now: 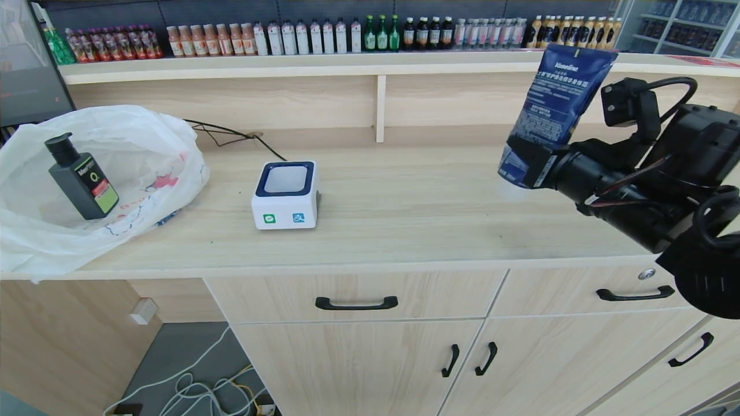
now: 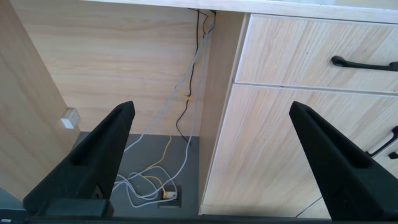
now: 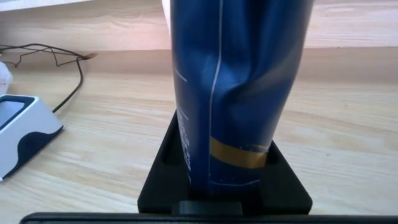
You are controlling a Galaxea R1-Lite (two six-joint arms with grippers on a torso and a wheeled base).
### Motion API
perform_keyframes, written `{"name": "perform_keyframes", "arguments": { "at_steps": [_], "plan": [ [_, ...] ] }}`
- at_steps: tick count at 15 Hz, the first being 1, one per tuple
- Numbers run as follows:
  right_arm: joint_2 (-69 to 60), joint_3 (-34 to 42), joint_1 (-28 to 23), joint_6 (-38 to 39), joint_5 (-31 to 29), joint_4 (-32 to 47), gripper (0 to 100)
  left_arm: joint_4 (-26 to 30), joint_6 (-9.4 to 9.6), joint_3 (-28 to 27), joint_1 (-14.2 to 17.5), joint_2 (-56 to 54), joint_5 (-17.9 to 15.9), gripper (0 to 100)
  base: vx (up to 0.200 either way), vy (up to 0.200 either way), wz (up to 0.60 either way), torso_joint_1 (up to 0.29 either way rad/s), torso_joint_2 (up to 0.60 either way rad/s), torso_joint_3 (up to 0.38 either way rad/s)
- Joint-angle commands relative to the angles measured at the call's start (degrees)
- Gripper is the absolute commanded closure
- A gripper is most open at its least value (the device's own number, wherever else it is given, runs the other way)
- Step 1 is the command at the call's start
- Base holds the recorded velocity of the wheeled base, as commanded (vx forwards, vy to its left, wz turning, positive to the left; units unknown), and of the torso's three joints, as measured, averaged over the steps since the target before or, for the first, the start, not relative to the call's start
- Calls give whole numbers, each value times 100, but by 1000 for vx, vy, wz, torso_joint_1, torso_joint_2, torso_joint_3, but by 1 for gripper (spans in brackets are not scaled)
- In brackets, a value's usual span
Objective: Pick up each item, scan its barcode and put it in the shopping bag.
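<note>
One blue tube (image 1: 558,110) was held off the table (image 1: 404,219) in the head view. The right fingers (image 1: 523,160) were clamped near its lower end, and it stood tilted, well to the right of the scanner (image 1: 285,195). The shopping bag (image 1: 144,144) lay at the table's far left with a dark bottle (image 1: 81,176) already inside. The tube's printed side faced the camera rather than the scanner's window, so a scan could likely miss unless the wrist turned that side down.

From the left wrist, the left fingers (image 2: 93,163) stood wide apart with nothing between them. They were low in front of the cabinet (image 2: 298,124), with loose cables (image 2: 180,118) nearby. Raising that arm carelessly could catch the drawer handle (image 2: 364,62) or the table's edge.

From the right wrist, the right fingers (image 3: 163,163) pinched the tube (image 3: 236,93) hard enough to crease its soft wall. A body that soft could buckle or slide through the grip during the carry. Swung low, it might also knock the scanner (image 3: 22,134) or snag its cable (image 3: 68,59).
</note>
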State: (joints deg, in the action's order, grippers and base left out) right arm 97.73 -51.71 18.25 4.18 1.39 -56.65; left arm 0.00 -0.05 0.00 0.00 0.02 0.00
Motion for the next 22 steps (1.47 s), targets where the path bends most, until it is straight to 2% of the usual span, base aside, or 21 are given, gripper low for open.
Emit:
{"name": "perform_keyframes", "arguments": {
  "at_steps": [1,3,7,9,10,14,16,18,22],
  "plan": [
    [-782,829,3,-102,-7,-4,100,0,-4,0,0,-2,0,0,0,0,0,0,0,0],
    [-1344,1515,12,-198,-7,-13,100,0,-4,0,0,-2,0,0,0,0,0,0,0,0],
    [-2364,2543,750,-409,2,-4,100,0,-4,0,0,-2,0,0,0,0,0,0,0,0],
    [-2531,2737,882,-541,10,-4,100,0,-4,0,0,-2,0,0,0,0,0,0,0,0],
    [-2733,2948,1190,-673,2,-4,100,0,-4,0,0,-2,0,0,0,0,0,0,0,0],
    [-2636,2921,1515,-1042,2,5,100,0,-4,0,-9,-2,0,0,0,0,0,0,0,0],
    [-2636,2912,1981,-1165,2,5,100,0,-4,0,0,-2,0,0,0,0,0,0,0,0],
    [-2619,2825,2227,-1104,37,5,100,0,-4,0,0,-2,0,0,0,0,0,0,0,0],
    [-2513,2816,2508,-251,547,5,100,0,-4,0,-9,-2,0,0,0,0,0,0,0,0]
  ]
}}
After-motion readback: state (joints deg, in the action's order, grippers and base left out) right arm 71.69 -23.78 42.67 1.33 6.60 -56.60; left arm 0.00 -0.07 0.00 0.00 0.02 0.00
